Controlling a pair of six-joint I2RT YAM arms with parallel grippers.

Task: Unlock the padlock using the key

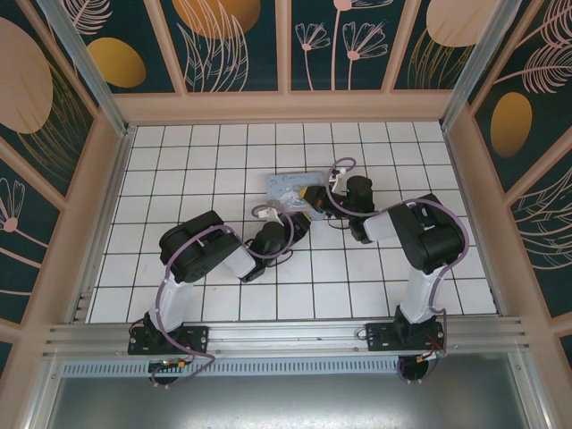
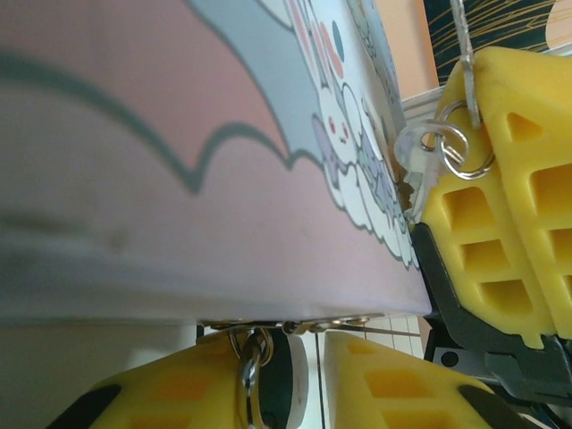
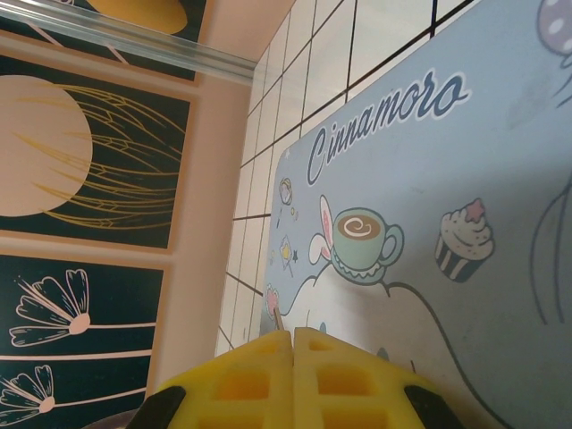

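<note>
We log a white tiled table with a pastel lavender-blue cartoon tin box near its centre. At the tin's 6 o'clock, the left gripper is closing on the tiny teal-bodied, silver-shackled padlock beneath the tin's rim. At 4 o'clock, the right gripper is pinched on the slender brassy key, tip protruding.

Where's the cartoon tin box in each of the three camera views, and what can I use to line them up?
Top external: the tin box lies near the middle of the floor.
Left wrist: the tin box is very close, its printed surface across the upper left.
Right wrist: the tin box takes the right half, blue lid with Cinnamoro lettering.
Shared landmark: the white tiled floor.
</note>
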